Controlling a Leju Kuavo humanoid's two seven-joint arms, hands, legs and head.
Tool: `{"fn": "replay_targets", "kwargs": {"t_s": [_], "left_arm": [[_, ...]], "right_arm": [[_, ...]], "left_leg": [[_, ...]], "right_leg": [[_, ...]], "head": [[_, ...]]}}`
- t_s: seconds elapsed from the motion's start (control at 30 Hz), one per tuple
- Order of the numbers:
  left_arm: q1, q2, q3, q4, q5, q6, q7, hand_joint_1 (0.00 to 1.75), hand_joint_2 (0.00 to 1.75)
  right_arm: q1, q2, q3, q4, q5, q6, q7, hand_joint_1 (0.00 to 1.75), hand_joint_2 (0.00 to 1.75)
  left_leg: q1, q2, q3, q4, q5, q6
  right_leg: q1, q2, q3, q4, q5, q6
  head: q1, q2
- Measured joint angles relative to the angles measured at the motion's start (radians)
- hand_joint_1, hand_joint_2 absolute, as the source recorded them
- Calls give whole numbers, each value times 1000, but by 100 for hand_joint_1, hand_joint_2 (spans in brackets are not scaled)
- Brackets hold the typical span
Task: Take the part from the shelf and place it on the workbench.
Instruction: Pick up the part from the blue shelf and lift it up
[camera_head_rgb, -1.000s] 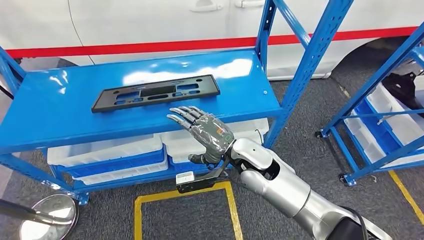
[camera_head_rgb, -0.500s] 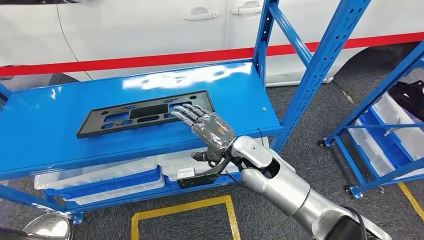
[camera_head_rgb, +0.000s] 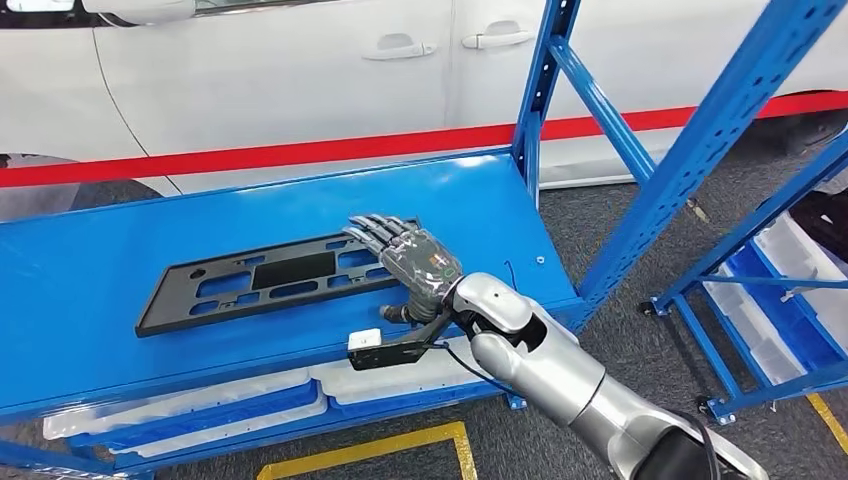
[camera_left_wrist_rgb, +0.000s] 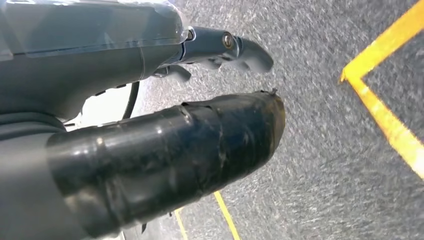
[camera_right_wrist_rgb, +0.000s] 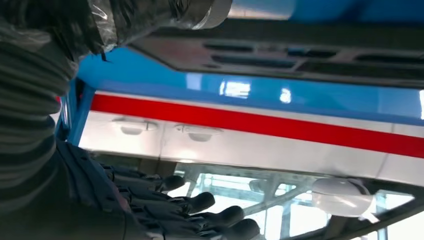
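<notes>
While black part lies flat on blue shelf, right hand at its 3 o'clock end, fingers spread, holding nothing, left hand hangs over floor, state unclear, white car at 12.

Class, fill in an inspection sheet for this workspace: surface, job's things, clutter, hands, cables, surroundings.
Surface: glossy blue shelf.
Job's things: flat black slotted part lying on the shelf.
Clutter: nothing seen on the shelf top; white bins on the level below.
Hands: right hand over the part's right end, fingers extended, contact unclear; left hand above the floor, holding nothing.
Cables: thin black cable at the right wrist.
Surroundings: white car, red stripe, second blue rack, yellow floor tape.
</notes>
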Motion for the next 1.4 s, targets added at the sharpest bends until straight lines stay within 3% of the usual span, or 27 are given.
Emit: {"fn": "replay_targets", "kwargs": {"t_s": [0.07, 0.13, 0.17, 0.2, 0.23, 0.33, 0.37, 0.4, 0.5, 0.57, 0.63, 0.67, 0.7, 0.73, 0.8, 0.87, 0.9, 0.93, 1.0, 1.03, 1.07, 1.13, 1.2, 1.27, 1.4], "left_arm": [[-2, -1, 0, 0, 0, 0, 0, 0, 0], [-4, 0, 0, 0, 0, 0, 0, 0, 0], [-5, 0, 0, 0, -1, 0, 0, 0, 0], [-5, -1, 0, 0, -1, 0, 0, 0, 0], [-5, -1, 0, 0, -2, 1, 0, 0, 0], [-3, -3, 0, 1, -10, 6, 1, 0, 0], [-4, -4, 0, 2, -12, 9, 1, 0, 0], [-7, -5, 0, 3, -13, 12, 0, 0, 0], [-12, -4, 2, 3, -14, 18, -1, 0, 0], [-14, -4, 4, 3, -15, 19, -2, 0, 0], [-15, -6, 6, 3, -16, 20, -4, 0, 0], [-15, -6, 6, 3, -17, 20, -4, 0, 0], [-15, -6, 7, 3, -19, 20, -4, 0, 0], [-13, -5, 8, 3, -20, 19, -4, 0, 0], [-11, -4, 9, 3, -21, 19, -3, 0, 0], [-12, -4, 12, 3, -21, 21, -4, 0, 0], [-13, -4, 14, 3, -22, 22, -5, 0, 0], [-14, -4, 16, 3, -23, 23, -6, 0, 0], [-13, -6, 20, 3, -25, 24, -8, 0, 0], [-13, -6, 23, 3, -27, 24, -8, 0, 0], [-12, -6, 25, 3, -28, 23, -8, 0, 0], [-11, -6, 32, 3, -26, 22, -8, 0, 0], [-10, -6, 41, 3, -19, 22, -8, 0, 0], [-11, -7, 52, 3, -13, 24, -8, 0, 0], [-10, -11, 63, 3, -12, 25, -8, 0, 0]], "right_arm": [[-2, 0, -2, 5, 0, -1, 0, 0, 175], [1, 1, -3, 11, 0, 0, 0, 0, 175], [3, 1, -3, 15, 1, 1, -1, 0, 175], [5, 2, -2, 18, 2, 2, -2, 0, 175], [5, 3, -1, 22, 5, 4, -4, 0, 175], [9, 6, 9, 35, 16, 15, -10, 0, 175], [12, 8, 16, 40, 21, 21, -12, 0, 175], [14, 12, 23, 45, 26, 26, -13, 0, 175], [15, 25, 47, 55, 39, 38, -15, 0, 175], [15, 33, 60, 62, 44, 42, -15, 0, 175], [16, 37, 70, 69, 45, 42, -15, 0, 175], [18, 38, 74, 74, 46, 43, -15, 0, 175], [19, 39, 78, 78, 46, 45, -15, 0, 175], [20, 40, 82, 83, 46, 48, -16, 0, 175], [21, 44, 92, 93, 47, 54, -19, 0, 175], [21, 47, 102, 104, 47, 61, -24, 0, 175], [22, 47, 108, 109, 45, 64, -28, 0, 131], [23, 47, 113, 113, 36, 70, -33, 0, 87], [32, 47, 117, 115, -43, 117, -67, 0, 0], [41, 47, 113, 107, -135, 170, -97, 0, 0], [58, 49, 103, 87, -273, 240, -132, 0, 0], [99, 58, 65, 1, -603, 358, -182, 0, 0], [115, 71, 9, -135, -868, 381, -168, 0, 0], [101, 83, -41, -269, -978, 351, -123, 0, 0], [91, 99, -98, -430, -974, 300, -102, 0, 0]], "left_leg": [[3, 0, 29, -12, -13, 6], [4, -2, 52, -14, -35, 8], [5, -3, 66, -14, -47, 6], [6, -4, 83, -13, -60, 4], [6, -5, 101, -12, -74, 2], [6, -6, 134, -1, -116, -13], [6, -7, 137, 3, -126, -20], [6, -9, 141, 9, -131, -27], [9, -6, 133, 43, -134, -43], [14, -2, 87, 131, -171, -53], [19, 2, 11, 247, -225, -65], [21, 3, -16, 277, -235, -69], [23, 5, -27, 274, -222, -72], [25, 6, -20, 234, -186, -72], [27, 8, 19, 108, -104, -71], [23, 9, 42, 32, -82, -61], [22, 10, 44, 21, -85, -55], [22, 10, 46, 18, -80, -52], [22, 9, 49, 15, -66, -52], [21, 9, 49, 15, -64, -53], [20, 8, 49, 15, -64, -51], [17, 7, 46, 16, -64, -46], [14, 7, 43, 17, -64, -42], [12, 7, 43, 17, -65, -39], [11, 7, 45, 18, -67, -36]], "right_leg": [[-4, -4, -69, 107, -10, 9], [-12, -6, -151, 191, -70, 20], [-15, -7, -178, 200, -100, 24], [-17, -8, -192, 182, -111, 27], [-19, -10, -194, 142, -92, 28], [-14, -11, -182, -13, 86, 16], [-10, -11, -181, -37, 126, 8], [-7, -11, -180, -43, 138, 0], [-10, -10, -159, -58, 131, -22], [-15, -11, -144, -69, 125, -32], [-16, -12, -137, -70, 117, -36], [-16, -13, -132, -69, 112, -36], [-17, -12, -127, -68, 106, -35], [-17, -11, -121, -66, 101, -33], [-18, -9, -110, -61, 92, -27], [-16, -9, -108, -56, 85, -16], [-14, -9, -109, -54, 82, -10], [-12, -10, -109, -53, 78, -15], [-8, -11, -107, -53, 77, -36], [-8, -12, -106, -54, 79, -47], [-8, -11, -106, -56, 82, -49], [-11, -11, -105, -59, 84, -41], [-14, -11, -107, -61, 85, -30], [-17, -11, -107, -62, 85, -22], [-18, -12, -104, -64, 84, -11]], "head": [[0, 0], [0, 0], [0, 0], [1, 0], [0, 0], [-1, 0], [-1, 0], [-2, 0], [-2, 0], [-3, 0], [-3, 0], [-3, 0], [-2, 0], [-3, 0], [-2, 0], [-2, 0], [-2, 0], [-2, 0], [-2, 0], [-2, 0], [-2, 0], [-2, 0], [-2, 0], [-2, 0], [-2, 0]]}}
